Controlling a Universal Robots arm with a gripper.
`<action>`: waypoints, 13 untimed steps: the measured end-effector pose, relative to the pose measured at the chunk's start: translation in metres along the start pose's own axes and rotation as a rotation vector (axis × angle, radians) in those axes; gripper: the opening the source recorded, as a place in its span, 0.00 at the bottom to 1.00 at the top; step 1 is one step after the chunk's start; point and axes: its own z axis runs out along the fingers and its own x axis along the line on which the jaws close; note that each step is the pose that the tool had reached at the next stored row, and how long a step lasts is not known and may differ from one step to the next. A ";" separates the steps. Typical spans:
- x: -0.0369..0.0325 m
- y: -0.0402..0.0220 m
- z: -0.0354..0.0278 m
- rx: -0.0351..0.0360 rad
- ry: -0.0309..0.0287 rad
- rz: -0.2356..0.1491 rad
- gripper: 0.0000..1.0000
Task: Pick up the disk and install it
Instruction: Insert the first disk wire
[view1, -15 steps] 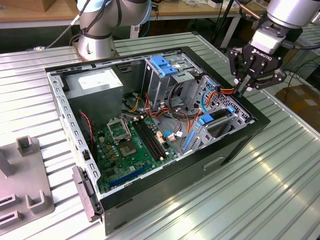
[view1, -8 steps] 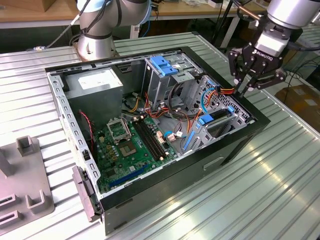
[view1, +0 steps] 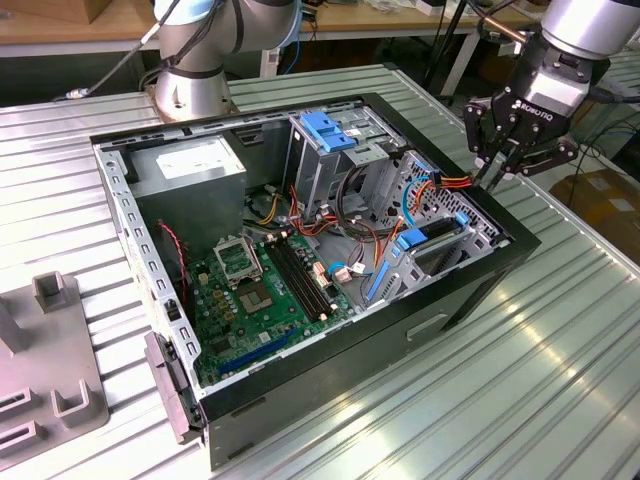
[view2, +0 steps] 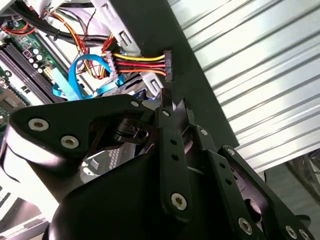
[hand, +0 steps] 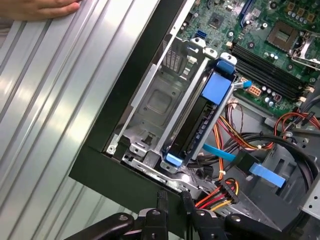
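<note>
The disk (view1: 428, 243) stands on edge in the drive cage at the corner of the open computer case (view1: 480, 290) on the exterior view's right. In the first wrist view the disk (hand: 216, 89) shows its blue bracket on top and a dark body below, with an empty metal bay (hand: 160, 100) beside it. My gripper (view1: 495, 177) hangs just above and outside that corner of the case, part open. The gripper (view2: 173, 104) tips sit close to a power plug (view2: 166, 65) on red, yellow and black wires. Over the case's black rim I see the gripper (hand: 172, 198) again.
The case lies open on a ribbed metal table (view1: 560, 360), showing the motherboard (view1: 260, 290), a grey power-supply box (view1: 190, 170) and a blue clip (view1: 325, 128) on the upper bay. A grey fixture (view1: 50, 350) sits at the exterior view's left. A hand (hand: 40, 7) rests on the table.
</note>
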 end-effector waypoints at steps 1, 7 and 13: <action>0.0002 -0.0012 0.0003 0.0002 -0.0002 -0.005 0.25; 0.0005 -0.0021 0.0040 0.0042 -0.0030 -0.157 0.33; -0.0085 -0.0100 0.0051 0.0054 -0.0042 -0.195 0.33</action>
